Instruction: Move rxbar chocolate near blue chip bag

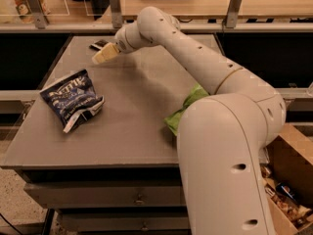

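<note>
The rxbar chocolate (99, 44) is a small dark bar with a white patch, lying flat at the far left of the grey table (137, 106). My gripper (104, 55) reaches over the far left of the table, its cream fingertips just in front of and right of the bar, partly hiding it. The blue chip bag (72, 100) is a crumpled navy bag with white lettering, lying on the left side of the table, well nearer to the camera than the bar.
A light green bag (185, 109) lies at the right of the table, partly hidden behind my arm (220, 131). A rail with posts (115, 6) runs behind the table. A box of clutter (288, 195) stands at the lower right.
</note>
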`<state>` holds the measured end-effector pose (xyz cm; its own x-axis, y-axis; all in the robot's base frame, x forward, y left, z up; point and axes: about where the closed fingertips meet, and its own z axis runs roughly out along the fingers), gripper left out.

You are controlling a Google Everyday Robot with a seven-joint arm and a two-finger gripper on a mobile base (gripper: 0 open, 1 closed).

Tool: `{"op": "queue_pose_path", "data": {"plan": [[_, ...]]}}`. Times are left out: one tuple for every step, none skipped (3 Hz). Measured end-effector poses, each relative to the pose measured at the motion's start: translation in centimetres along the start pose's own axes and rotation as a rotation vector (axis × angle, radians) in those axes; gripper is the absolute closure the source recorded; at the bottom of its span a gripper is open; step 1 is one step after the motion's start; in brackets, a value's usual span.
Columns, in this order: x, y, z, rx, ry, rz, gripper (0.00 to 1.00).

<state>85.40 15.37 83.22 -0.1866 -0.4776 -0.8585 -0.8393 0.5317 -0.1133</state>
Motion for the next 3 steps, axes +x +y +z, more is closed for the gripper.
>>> {"op": "queue_pose_path", "data": {"plan": [[-0.27, 0.12, 0.59, -0.003, -0.009, -0.001, 0.0], [-0.59, 0.18, 1.09, -0.005, -0.019, 0.002, 0.18], [-0.86, 0.24, 1.38, -0.005, -0.025, 0.004, 0.42]]}}
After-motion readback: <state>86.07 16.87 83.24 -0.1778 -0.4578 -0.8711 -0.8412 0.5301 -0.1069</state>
